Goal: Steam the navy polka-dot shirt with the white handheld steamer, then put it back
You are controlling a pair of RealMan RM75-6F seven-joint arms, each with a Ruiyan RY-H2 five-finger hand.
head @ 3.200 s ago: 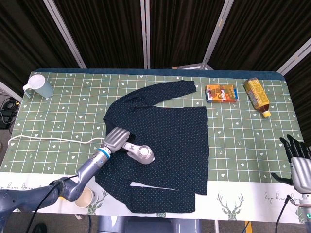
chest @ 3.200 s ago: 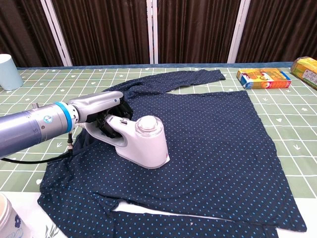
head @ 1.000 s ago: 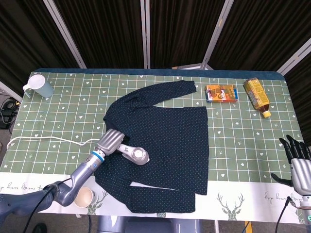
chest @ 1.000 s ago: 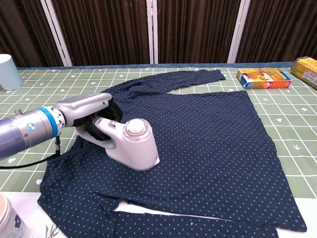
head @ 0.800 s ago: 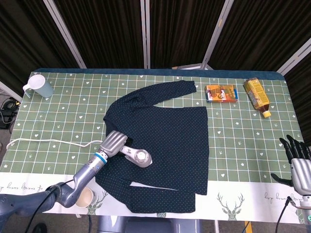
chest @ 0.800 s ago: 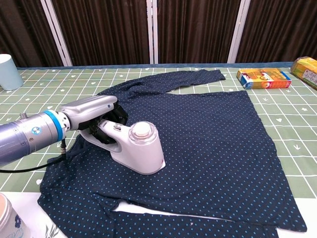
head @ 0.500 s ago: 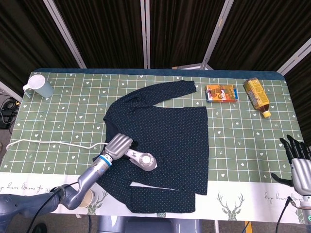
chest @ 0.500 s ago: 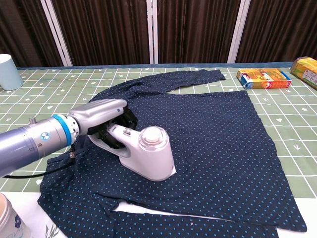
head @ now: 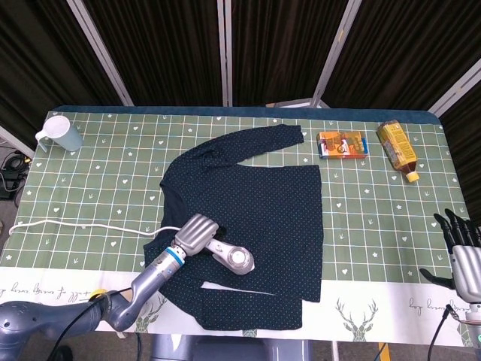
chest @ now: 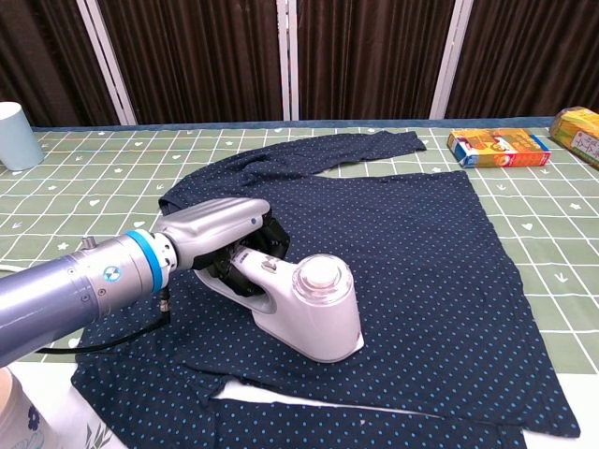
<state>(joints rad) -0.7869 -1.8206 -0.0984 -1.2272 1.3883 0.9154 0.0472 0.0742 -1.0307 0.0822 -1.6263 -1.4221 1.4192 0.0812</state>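
Note:
The navy polka-dot shirt (head: 259, 203) (chest: 412, 243) lies spread flat over the middle of the green checked table. My left hand (head: 194, 232) (chest: 229, 234) grips the handle of the white handheld steamer (head: 234, 258) (chest: 314, 309), whose head rests on the shirt's lower left part. Its white cord (head: 83, 225) trails off to the left edge. At the lower right corner of the head view, off the table, my right hand (head: 460, 252) hangs with its fingers apart and holds nothing. The chest view does not show it.
A pale blue cup (head: 64, 134) (chest: 17, 135) stands at the far left corner. An orange box (head: 343, 144) (chest: 496, 147) and a yellow-labelled bottle (head: 397, 149) (chest: 578, 131) lie at the far right. A paper cup (chest: 19, 416) sits at the near left edge.
My left hand has slid the steamer to the right and toward the near edge across the shirt. The right hand has not moved.

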